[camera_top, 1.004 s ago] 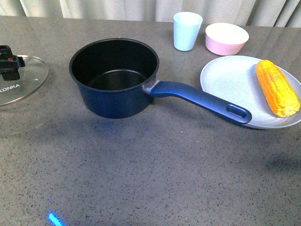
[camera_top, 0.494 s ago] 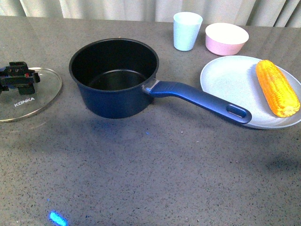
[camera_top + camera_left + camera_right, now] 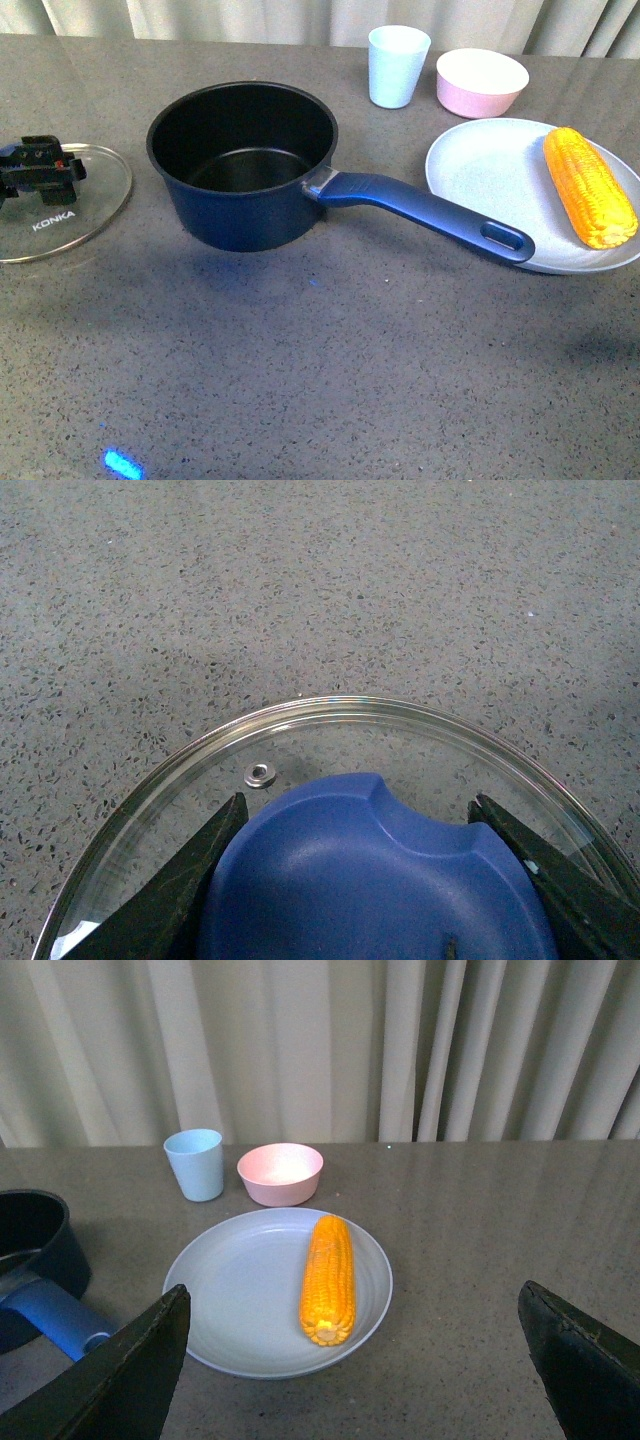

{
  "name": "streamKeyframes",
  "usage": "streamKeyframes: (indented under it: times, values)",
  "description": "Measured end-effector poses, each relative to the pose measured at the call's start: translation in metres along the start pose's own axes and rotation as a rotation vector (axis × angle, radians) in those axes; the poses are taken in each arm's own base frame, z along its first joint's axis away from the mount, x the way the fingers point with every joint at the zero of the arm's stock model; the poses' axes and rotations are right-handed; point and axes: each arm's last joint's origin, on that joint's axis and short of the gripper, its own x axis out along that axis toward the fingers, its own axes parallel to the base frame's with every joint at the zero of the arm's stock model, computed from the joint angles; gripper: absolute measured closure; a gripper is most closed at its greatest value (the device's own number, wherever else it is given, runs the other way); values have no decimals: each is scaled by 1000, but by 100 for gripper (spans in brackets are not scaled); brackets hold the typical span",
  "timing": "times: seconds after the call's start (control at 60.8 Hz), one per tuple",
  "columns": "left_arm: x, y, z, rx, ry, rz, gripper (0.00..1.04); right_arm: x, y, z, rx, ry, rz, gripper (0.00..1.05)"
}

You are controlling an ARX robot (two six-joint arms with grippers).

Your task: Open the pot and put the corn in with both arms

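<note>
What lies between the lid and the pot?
Nothing. The front view shows only bare table between the lid and the pot.

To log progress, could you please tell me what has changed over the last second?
The left hand kept the lid almost still, near the pot; its fingers flank the knob. The pot, corn, plate, cup and bowl stayed put.
</note>
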Motion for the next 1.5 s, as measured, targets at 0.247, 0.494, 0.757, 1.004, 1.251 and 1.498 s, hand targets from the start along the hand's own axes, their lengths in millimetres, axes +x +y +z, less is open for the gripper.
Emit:
streamKeyframes:
  times: [0.247,0.494,0.757,1.004,1.251,1.498]
  values:
    - [-2,-1,-2,0,5,-2,9,0,0,0,0,0,0,9]
    - [-20,0,10,12,-3,9,9,0,0,0,0,0,0,9]
    - [-54,-4,60,15,-120,-3,9,0,0,0,0,0,0,9]
    - [-124,-7,92,35,-389,-7,35,0,0,0,0,0,0,9]
    - [-179,-15,63,40,-365,4,86,0,0,0,0,0,0,9]
    - [-211,-28,50,44,-362,4,103,0,0,0,0,0,0,9]
